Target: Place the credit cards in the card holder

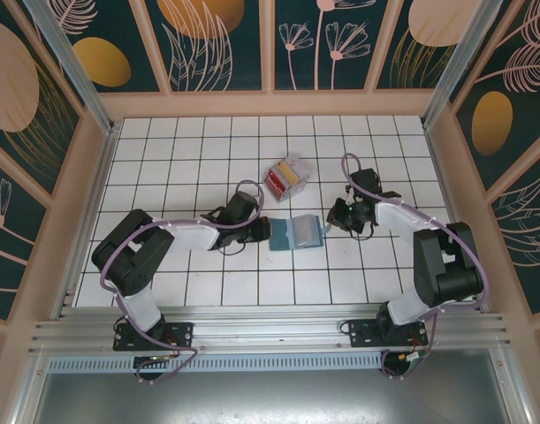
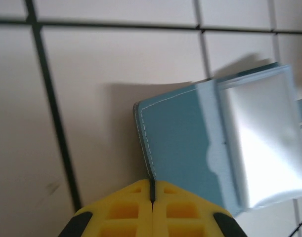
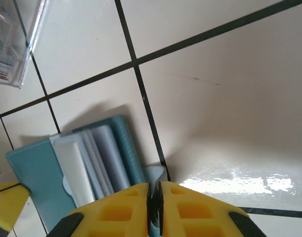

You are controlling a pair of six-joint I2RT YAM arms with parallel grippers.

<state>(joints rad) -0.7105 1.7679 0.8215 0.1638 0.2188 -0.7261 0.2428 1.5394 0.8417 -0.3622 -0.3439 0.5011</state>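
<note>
Holder (image 1: 296, 233) lies open mid-frame and its pockets look empty. The cards (image 1: 284, 179) sit in the box (image 3: 31, 42) above it, none inserted. Left gripper (image 2: 151, 185) pinches a holder edge and right gripper (image 3: 154, 187) is opening at the opposite one.

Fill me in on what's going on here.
The left gripper has its jaws closed on one edge and the right gripper is opening its jaws at the opposite edge of the teal card holder, which lies open on the tiled table. The credit cards sit in a small clear box beyond it, not yet picked up.
</note>
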